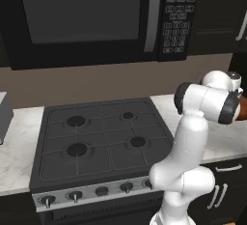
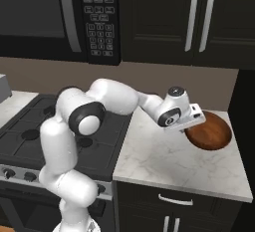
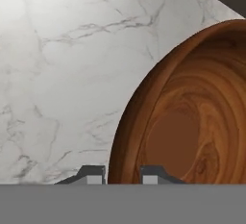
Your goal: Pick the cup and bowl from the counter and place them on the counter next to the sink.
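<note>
The reddish-brown bowl is at the right end of the white marble counter, tilted so its inside faces up and forward. My gripper is at the bowl's left rim. In the hand view the bowl rises between the two fingertips, and the gripper is shut on the rim. I cannot tell whether the bowl's far side still touches the counter. The cup and the sink are out of view.
A black stovetop lies left of the arm, with a microwave above it. Dark upper cabinets hang over the counter. A grey box sits at the far left. The counter ends at a dark wall on the right.
</note>
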{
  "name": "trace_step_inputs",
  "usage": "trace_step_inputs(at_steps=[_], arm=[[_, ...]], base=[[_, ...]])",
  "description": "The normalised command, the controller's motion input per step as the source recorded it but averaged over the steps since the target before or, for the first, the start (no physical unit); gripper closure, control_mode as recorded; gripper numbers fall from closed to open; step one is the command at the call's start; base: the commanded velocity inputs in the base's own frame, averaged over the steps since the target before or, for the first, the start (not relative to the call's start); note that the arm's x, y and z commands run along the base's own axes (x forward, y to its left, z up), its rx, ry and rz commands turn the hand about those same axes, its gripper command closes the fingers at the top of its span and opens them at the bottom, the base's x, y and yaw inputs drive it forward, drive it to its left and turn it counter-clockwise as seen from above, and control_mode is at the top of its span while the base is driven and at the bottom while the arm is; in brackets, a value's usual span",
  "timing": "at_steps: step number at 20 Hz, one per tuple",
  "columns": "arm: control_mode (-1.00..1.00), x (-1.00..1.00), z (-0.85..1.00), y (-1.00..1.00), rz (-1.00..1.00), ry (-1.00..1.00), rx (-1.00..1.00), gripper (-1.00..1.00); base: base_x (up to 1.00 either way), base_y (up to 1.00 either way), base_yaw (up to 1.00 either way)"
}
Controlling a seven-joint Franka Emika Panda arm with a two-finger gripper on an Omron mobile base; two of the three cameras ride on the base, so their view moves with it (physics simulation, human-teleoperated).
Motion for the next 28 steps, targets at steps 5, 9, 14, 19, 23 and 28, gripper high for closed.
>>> trace_step_inputs(at_steps=[5,9,14,19,23,28], arm=[[-1.00,-0.72,0.28,0.34,0.01,-0.13,0.00,1.00],[-1.00,-0.71,0.35,0.53,0.02,-0.12,0.00,1.00],[-1.00,-0.62,0.53,0.56,0.03,-0.05,-0.04,1.00],[-1.00,-0.42,0.60,0.20,0.03,0.08,-0.22,1.00],[-1.00,-0.56,0.46,0.20,0.00,0.07,-0.22,1.00],[-1.00,-0.82,0.35,0.49,0.03,0.00,-0.05,1.00]], base=[[0.00,0.00,0.00],[0.00,0.00,0.00],[0.00,0.00,0.00],[0.00,0.00,0.00],[0.00,0.00,0.00],[0.00,0.00,0.00]])
